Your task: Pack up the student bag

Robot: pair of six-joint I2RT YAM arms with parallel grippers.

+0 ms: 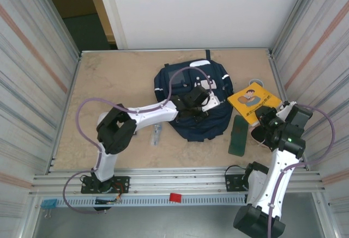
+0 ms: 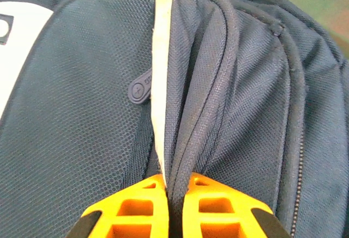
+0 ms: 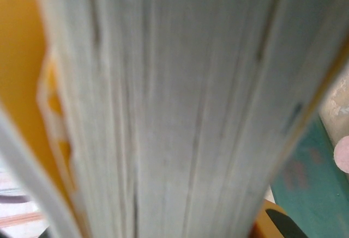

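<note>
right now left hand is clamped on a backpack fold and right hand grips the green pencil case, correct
The right hand grips the yellow book, not the pencil case; the right wrist view shows its page edges. The left hand does clamp the backpack.

Top external: overhead, whole table. Left wrist: close on student bag. Right wrist: against book.

I log: student bag navy, white stripes; right, book yellow, cartoon cover; pencil case dark green.
</note>
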